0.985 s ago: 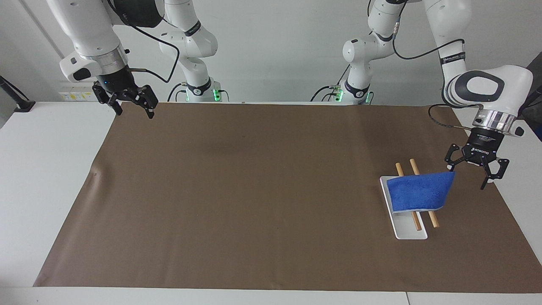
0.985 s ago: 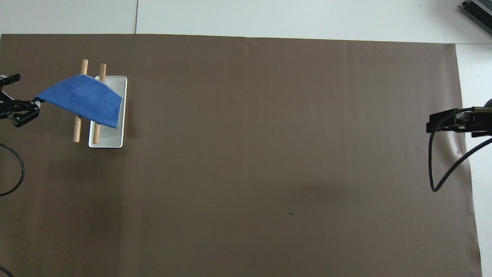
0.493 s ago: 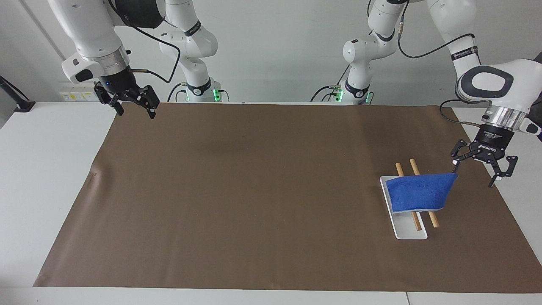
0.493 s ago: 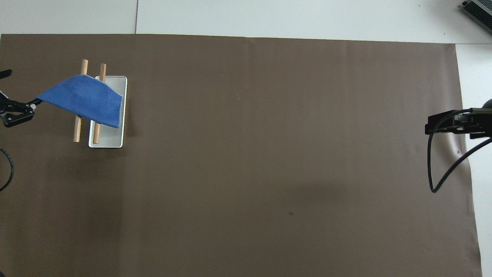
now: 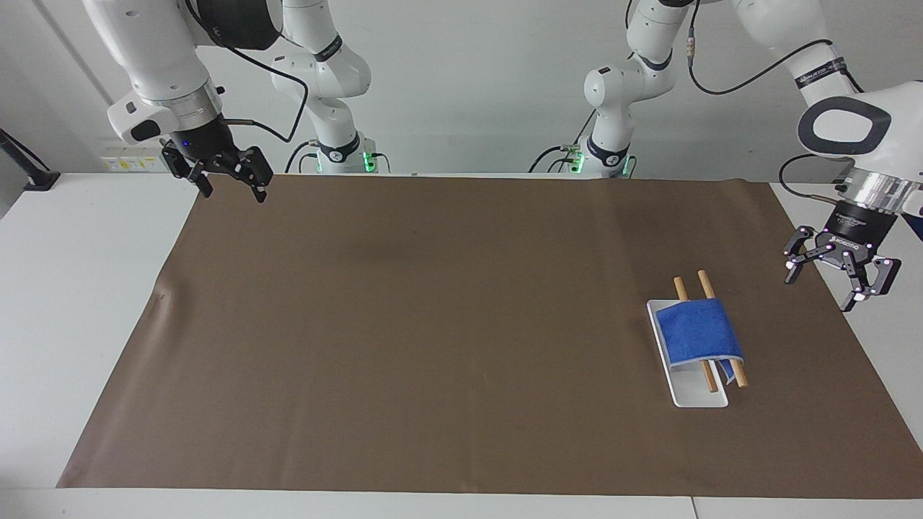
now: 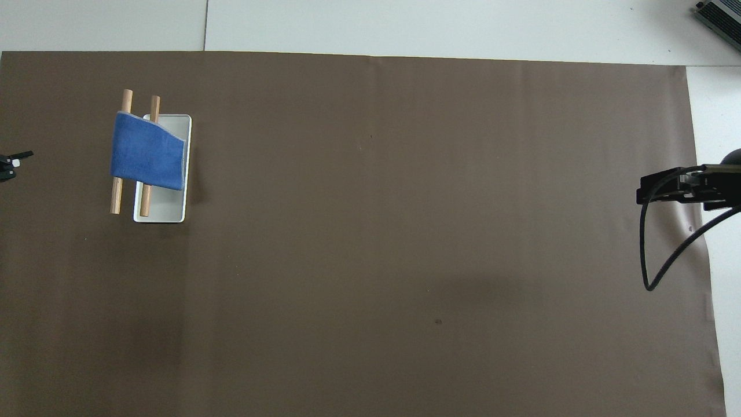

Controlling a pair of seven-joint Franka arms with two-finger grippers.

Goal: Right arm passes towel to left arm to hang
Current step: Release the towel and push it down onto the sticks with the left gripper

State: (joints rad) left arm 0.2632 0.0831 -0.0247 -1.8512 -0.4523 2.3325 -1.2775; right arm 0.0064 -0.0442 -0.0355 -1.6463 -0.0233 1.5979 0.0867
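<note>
Two white jointed arms with black bands at the joints and silver wrist collars. Right arm (image 5: 155, 65): black gripper (image 5: 229, 179), looping black cable. Left arm (image 5: 851, 130): black gripper (image 5: 829, 282) with white lettering, black cable. Green lights glow at both bases.

White lettering stands on the black wrist body of the left gripper (image 5: 838, 277), seemingly a brand name, but its letters cannot be made out; a dark band with pale print wraps the left arm (image 5: 818, 72) higher up, likewise unreadable; the yellow-marked panel (image 5: 130, 163) on the wall by the right arm's end carries no legible characters; nothing else bears text.
</note>
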